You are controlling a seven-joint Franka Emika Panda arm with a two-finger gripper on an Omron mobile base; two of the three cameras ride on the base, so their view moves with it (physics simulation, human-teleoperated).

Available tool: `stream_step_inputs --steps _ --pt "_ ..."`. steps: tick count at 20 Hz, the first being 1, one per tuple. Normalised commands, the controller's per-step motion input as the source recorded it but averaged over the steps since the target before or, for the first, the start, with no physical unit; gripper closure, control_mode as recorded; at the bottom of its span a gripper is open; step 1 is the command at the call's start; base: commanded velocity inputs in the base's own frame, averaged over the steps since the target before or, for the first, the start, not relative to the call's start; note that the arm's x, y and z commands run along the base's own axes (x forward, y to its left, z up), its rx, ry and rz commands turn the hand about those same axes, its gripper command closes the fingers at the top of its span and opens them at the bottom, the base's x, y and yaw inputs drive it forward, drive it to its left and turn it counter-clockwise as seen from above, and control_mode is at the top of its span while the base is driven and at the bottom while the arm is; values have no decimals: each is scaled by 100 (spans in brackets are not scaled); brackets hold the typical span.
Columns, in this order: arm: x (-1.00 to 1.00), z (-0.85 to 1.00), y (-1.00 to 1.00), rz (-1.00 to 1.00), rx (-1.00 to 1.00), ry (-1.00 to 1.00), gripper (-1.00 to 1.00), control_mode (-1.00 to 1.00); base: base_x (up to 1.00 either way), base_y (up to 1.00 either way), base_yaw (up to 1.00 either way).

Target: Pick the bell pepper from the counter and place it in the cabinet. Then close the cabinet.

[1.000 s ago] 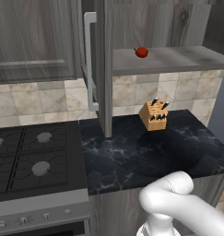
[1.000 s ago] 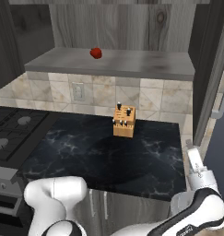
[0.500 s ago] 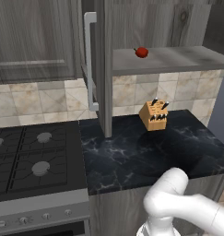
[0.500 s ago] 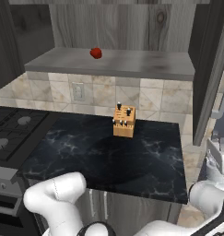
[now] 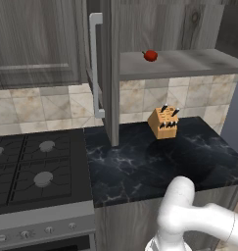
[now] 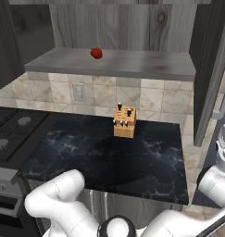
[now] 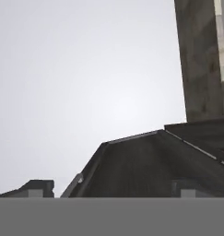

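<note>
Pepper sat on cabinet shelf, doors open, arm swung off low to the right.

Vs. half a sec earlier: scene items unchanged; white arm elbow sat a bit higher in left base view, forearm further right. Small glossy red bell pepper (image 5: 150,55) w/ dark stem rested on the grey shelf (image 6: 132,62) of the dark grey wood-grain wall cabinet (image 5: 107,73), nothing else on it; silver bar handle (image 5: 95,63) on the open left door. Tan wooden knife block (image 6: 124,122), black handles, stood on black white-veined marble-look counter (image 5: 140,166), beside black gas stove (image 5: 32,166). Gripper (image 7: 109,191) jaws spread wide, holding nothing; finger tips (image 7: 37,186) dark.
</note>
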Motion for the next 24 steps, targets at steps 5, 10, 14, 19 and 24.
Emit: stream_step_inputs --steps 5,10,14,19,24 --pt "-28 1 23 18 -4 -50 -100 -100 0 0 0" --pt "-61 62 11 3 -1 -19 -100 -100 0 0 0" --pt "-56 65 9 0 -2 1 -100 -100 0 0 0" --pt "-58 -10 58 -2 -23 42 -100 -100 0 0 0" --pt "-38 -7 43 -7 -26 68 -100 -100 0 0 0"
